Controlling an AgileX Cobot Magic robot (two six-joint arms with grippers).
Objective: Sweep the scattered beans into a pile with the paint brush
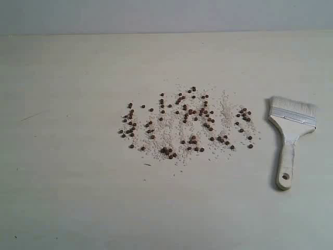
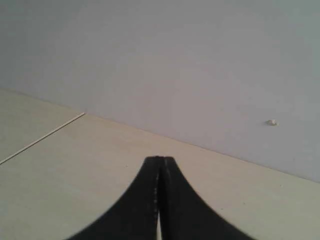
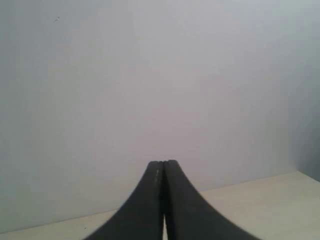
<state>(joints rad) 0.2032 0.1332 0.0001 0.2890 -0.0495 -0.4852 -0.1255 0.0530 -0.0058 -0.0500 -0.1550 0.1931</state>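
Dozens of small reddish-brown beans [image 1: 187, 122] lie scattered across the middle of the pale table, mixed with fine white grains; there is no compact pile. The paint brush [image 1: 290, 136] lies flat to their right, bristles toward the back and handle hole toward the front. Neither arm shows in the exterior view. My left gripper [image 2: 160, 161] is shut with its black fingers pressed together and nothing between them. My right gripper [image 3: 163, 163] is shut the same way, empty. Both wrist views face the wall and show neither beans nor brush.
The cream table [image 1: 67, 172] meets a grey wall [image 1: 166, 15] at the back. A thin seam line [image 2: 42, 138] crosses the table surface in the left wrist view, and a small white nub [image 2: 271, 122] sticks out of the wall.
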